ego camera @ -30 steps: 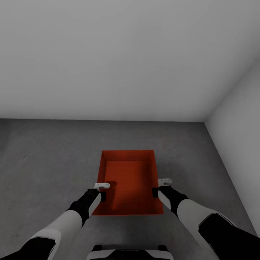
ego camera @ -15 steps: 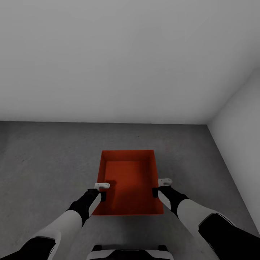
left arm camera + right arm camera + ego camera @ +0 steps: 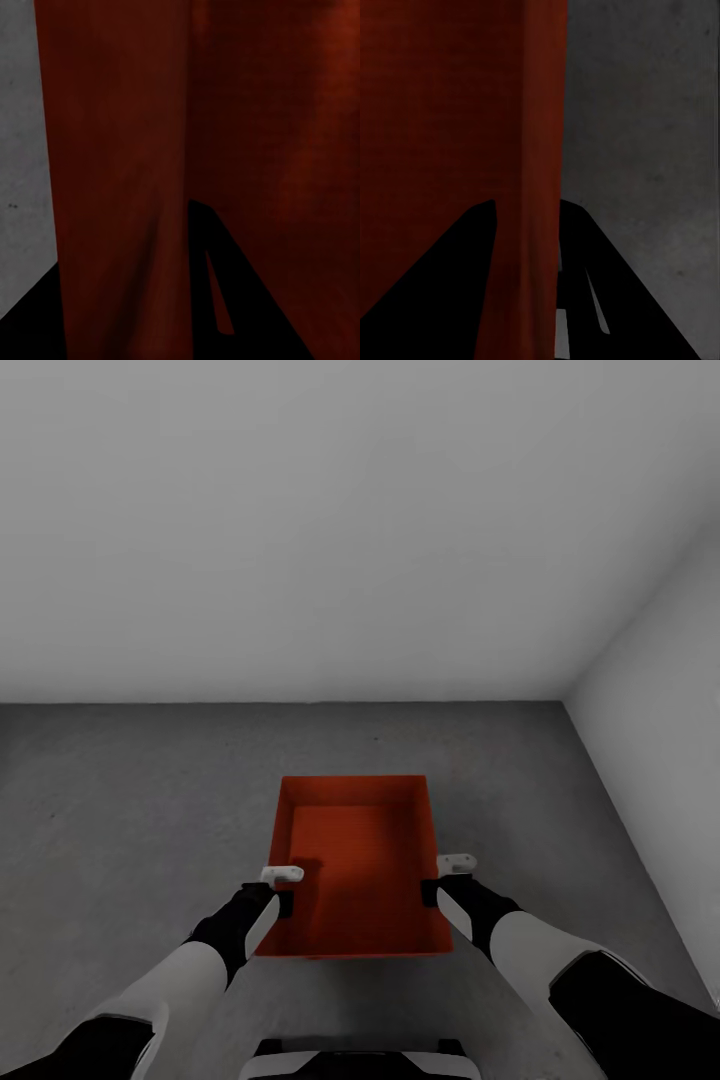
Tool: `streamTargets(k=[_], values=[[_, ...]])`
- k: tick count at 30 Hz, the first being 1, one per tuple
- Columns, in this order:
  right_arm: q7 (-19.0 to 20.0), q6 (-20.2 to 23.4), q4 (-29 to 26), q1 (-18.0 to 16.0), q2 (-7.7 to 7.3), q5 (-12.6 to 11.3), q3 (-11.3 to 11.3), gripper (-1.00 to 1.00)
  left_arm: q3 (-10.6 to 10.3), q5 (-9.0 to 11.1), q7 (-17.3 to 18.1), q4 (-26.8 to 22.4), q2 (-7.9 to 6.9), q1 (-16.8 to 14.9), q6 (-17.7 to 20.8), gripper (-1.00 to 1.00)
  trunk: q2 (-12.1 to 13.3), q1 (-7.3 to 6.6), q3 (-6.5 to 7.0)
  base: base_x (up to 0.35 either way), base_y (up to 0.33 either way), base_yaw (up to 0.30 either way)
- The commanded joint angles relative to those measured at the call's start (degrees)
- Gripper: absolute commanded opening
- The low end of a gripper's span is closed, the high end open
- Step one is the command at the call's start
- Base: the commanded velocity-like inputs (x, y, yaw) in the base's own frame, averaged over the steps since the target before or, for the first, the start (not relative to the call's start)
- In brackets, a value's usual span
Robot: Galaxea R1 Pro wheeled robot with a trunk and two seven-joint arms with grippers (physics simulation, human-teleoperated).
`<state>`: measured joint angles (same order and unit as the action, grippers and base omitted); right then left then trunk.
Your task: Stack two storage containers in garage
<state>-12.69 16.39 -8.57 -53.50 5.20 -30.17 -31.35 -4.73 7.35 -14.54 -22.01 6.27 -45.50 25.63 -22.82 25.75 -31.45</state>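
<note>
One red-orange storage container [image 3: 355, 860], lidless and empty, is held level in front of my trunk over the dark grey garage floor [image 3: 130, 800]. My left gripper [image 3: 283, 890] is shut on its left wall near the front corner. My right gripper [image 3: 433, 882] is shut on the right wall opposite. In the left wrist view the thin red wall [image 3: 120, 165] runs between the dark fingers of the left gripper [image 3: 127, 300]. The right wrist view shows the other wall [image 3: 531, 135] pinched in the right gripper [image 3: 526, 247], with grey floor [image 3: 645, 150] beside it.
A plain white wall [image 3: 300, 530] stands ahead and meets the floor a short way beyond the container. A second white wall [image 3: 660, 700] closes the right side, forming a corner at the back right. Open floor spreads to the left.
The whole head view has shifted slightly: the line where wall meets floor sits a little lower and the corner has moved. The container and both grippers hold the same place in the picture.
</note>
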Motion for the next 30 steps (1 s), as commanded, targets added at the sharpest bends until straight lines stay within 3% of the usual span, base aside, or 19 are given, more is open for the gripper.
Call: streamTargets(k=[1,7,30], values=[[-0.2,1.2,0.0,0.0,-0.03,-2.9,-1.2,-1.0,-1.1,-0.1,-0.6,-0.3,-0.2,0.0,0.3,-1.0,-0.1,0.03,-0.08,0.0,0.0,-0.226],[-0.1,1.2,0.0,0.0,-0.08,-2.9,-1.2,-1.0,-1.1,-0.1,-0.7,-0.3,-0.2,0.0,0.3,-1.0,-0.1,0.03,-0.08,0.0,0.0,-0.168],[-0.1,1.2,0.0,0.0,-0.09,-2.9,-1.2,-1.0,-1.1,-0.1,-0.7,-0.3,-0.2,0.0,0.3,-1.0,-0.1,0.03,-0.08,0.0,0.0,-0.004]])
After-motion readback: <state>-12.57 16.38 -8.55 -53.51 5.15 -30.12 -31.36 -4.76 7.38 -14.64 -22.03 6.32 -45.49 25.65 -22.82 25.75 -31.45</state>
